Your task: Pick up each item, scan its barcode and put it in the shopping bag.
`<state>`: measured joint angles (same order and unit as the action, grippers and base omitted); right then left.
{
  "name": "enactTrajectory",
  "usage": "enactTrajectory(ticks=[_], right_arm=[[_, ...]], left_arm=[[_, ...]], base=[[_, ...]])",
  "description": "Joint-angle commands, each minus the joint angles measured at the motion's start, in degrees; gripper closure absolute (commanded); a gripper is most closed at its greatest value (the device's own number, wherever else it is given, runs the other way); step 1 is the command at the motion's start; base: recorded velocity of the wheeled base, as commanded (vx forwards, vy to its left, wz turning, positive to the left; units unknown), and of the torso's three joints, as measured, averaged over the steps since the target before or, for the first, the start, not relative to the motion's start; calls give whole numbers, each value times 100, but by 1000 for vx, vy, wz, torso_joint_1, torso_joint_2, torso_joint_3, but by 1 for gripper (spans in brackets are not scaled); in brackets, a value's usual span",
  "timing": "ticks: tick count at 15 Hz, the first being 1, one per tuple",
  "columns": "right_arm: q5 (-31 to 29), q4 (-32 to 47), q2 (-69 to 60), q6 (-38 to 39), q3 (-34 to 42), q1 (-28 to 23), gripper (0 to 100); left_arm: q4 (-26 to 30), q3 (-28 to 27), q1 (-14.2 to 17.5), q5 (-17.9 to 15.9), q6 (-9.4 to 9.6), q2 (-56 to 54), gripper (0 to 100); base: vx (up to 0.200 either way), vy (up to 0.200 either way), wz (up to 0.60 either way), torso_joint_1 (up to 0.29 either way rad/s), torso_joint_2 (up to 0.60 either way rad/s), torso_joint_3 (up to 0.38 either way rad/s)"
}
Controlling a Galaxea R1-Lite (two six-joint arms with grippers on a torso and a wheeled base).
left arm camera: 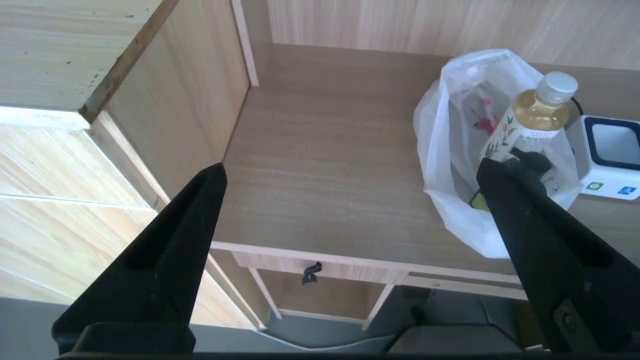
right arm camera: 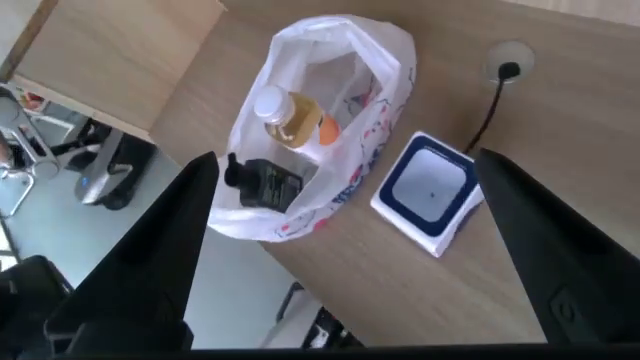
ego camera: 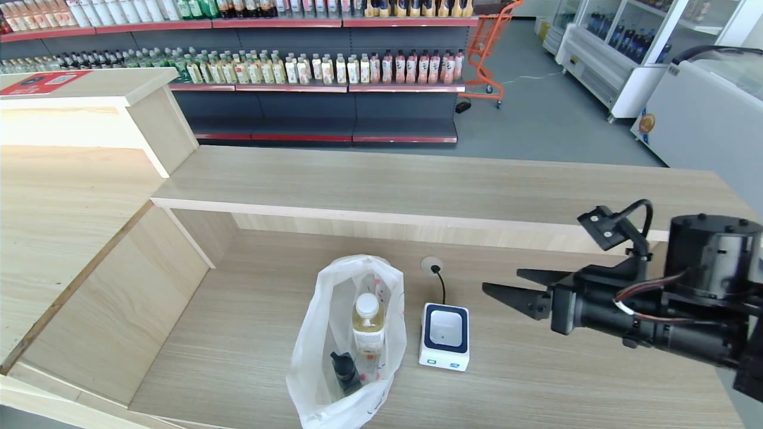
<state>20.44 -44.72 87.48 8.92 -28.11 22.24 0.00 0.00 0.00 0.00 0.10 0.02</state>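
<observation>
A pale bottle (ego camera: 368, 325) and a dark bottle (ego camera: 346, 372) are stood inside the shopping bag (ego camera: 313, 345), set just left of the scanner (ego camera: 444, 336), presumably for short transfers. The right gripper (ego camera: 503, 281) is held open and empty right of the scanner. The left gripper (left arm camera: 350, 175), also spread and empty, is held left of the bag.

We see a white, translucent shopping bag (ego camera: 311, 351) standing open on the desk (ego camera: 536, 381), just beside the white barcode scanner (ego camera: 444, 336) (its window faces up). Inside the bag stands a bottle (ego camera: 368, 326) of pale yellow drink with a white cap. Beside the bottle is a black item (ego camera: 346, 370), perhaps a pump bottle.
</observation>
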Motion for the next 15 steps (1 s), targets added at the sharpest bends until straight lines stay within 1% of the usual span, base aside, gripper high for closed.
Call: enactTrajectory(ticks=[1,2,3,4,5,6,7,9,11,12,14,15], right_arm=[[-1394,2037,-3800,-286,1607,-967,0],[-1658,2520,-4740,-383,1897,-1090,0],[-1728,3065,-5593,-620,2064,-1371,0],[-1702,3514,-6436,-971,2266,-1714,0],[-1702,3654,-6788,-1086,2398,-1907,0],[-1675,3821,-7438,-1226,2697,-2276,0],[-1746,4489,-8247,-1261,2802,-2645,0],[-1816,4559,-8352,-1244,2776,-2391,0],[-1807,4568,-8634,-1455,2776,-2268,0],[-1798,4568,-8642,-1437,2776,-2268,0],[-1816,4559,-8739,-1165,2776,-2232,0],[-1807,4568,-8748,-1218,2776,-2232,0]], left_arm=[[0,0,0,0,-1,-2,0],[0,0,0,0,-1,-2,0],[0,0,0,0,-1,-2,0],[0,0,0,0,-1,-2,0],[0,0,0,0,-1,-2,0],[0,0,0,0,-1,-2,0],[0,0,0,0,-1,-2,0],[0,0,0,0,-1,-2,0],[0,0,0,0,-1,-2,0],[0,0,0,0,-1,-2,0],[0,0,0,0,-1,-2,0],[0,0,0,0,-1,-2,0]], base=[[0,0,0,0,0,0],[0,0,0,0,0,0],[0,0,0,0,0,0],[0,0,0,0,0,0],[0,0,0,0,0,0],[0,0,0,0,0,0],[0,0,0,0,0,0],[0,0,0,0,0,0],[0,0,0,0,0,0],[0,0,0,0,0,0],[0,0,0,0,0,0],[0,0,0,0,0,0]])
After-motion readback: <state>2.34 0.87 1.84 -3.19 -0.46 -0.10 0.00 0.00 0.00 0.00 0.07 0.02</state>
